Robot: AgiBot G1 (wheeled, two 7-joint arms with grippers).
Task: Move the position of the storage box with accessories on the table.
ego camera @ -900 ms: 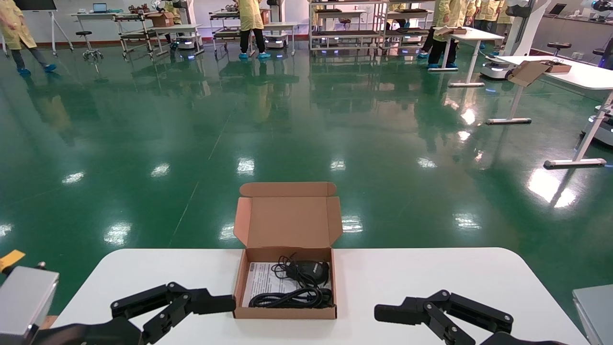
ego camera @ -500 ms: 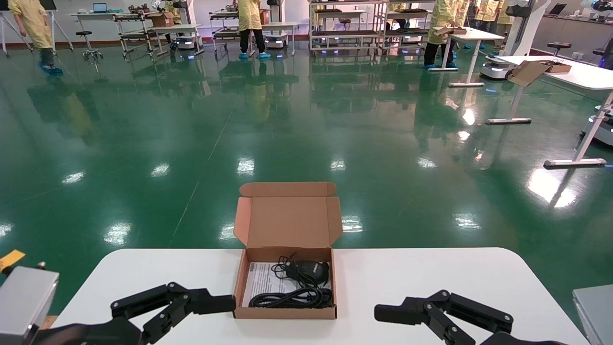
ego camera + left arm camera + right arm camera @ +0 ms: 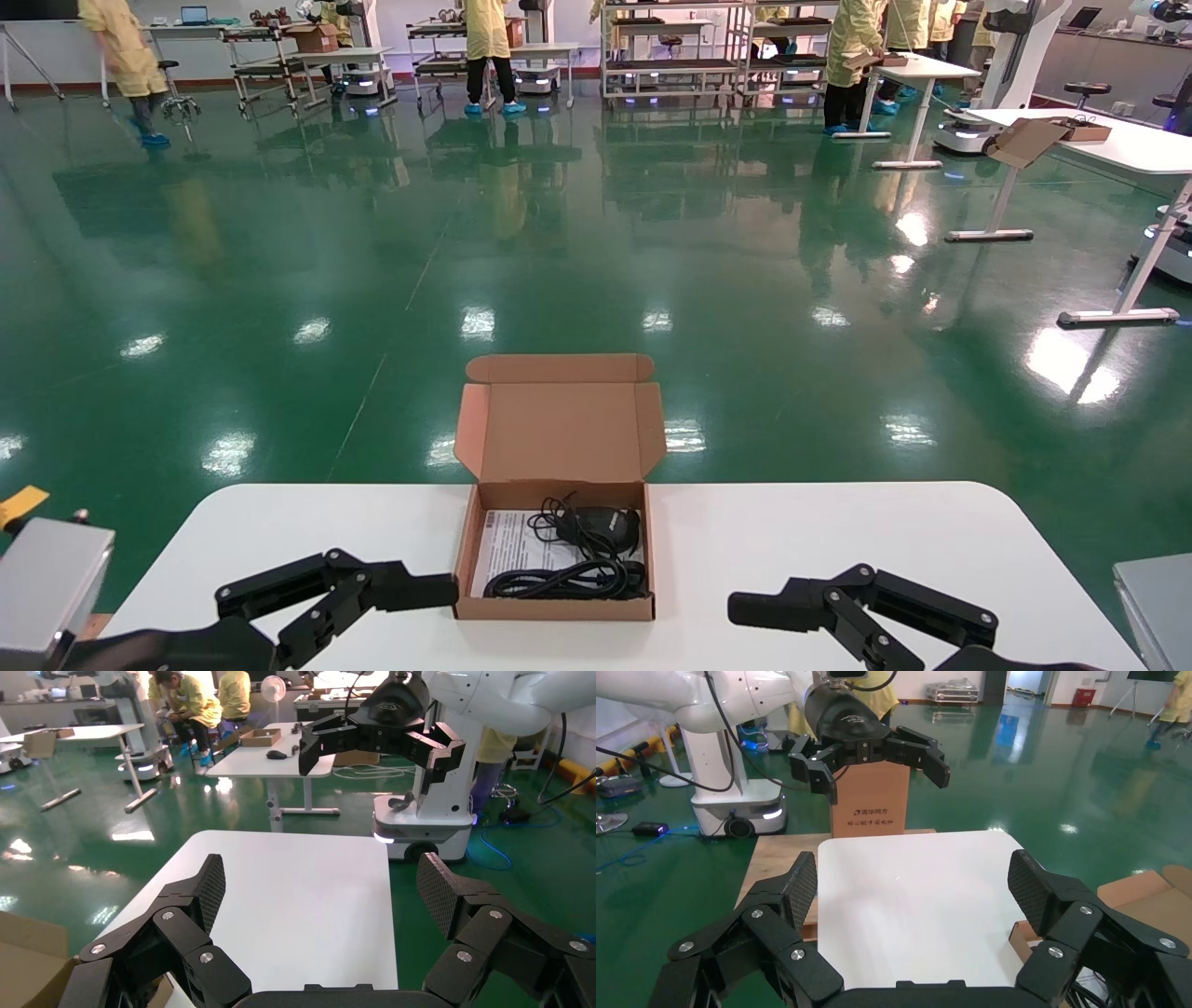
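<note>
The left gripper is hovering high over the table with its fingers spread wide and gripping nothing. The right gripper is waiting well apart from the box's right wall, likewise spread wide and empty. The box is sitting at the table's middle with its lid standing open at the far side. Inside it, the black device with its coiled cable is lying on a white printed sheet.
</note>
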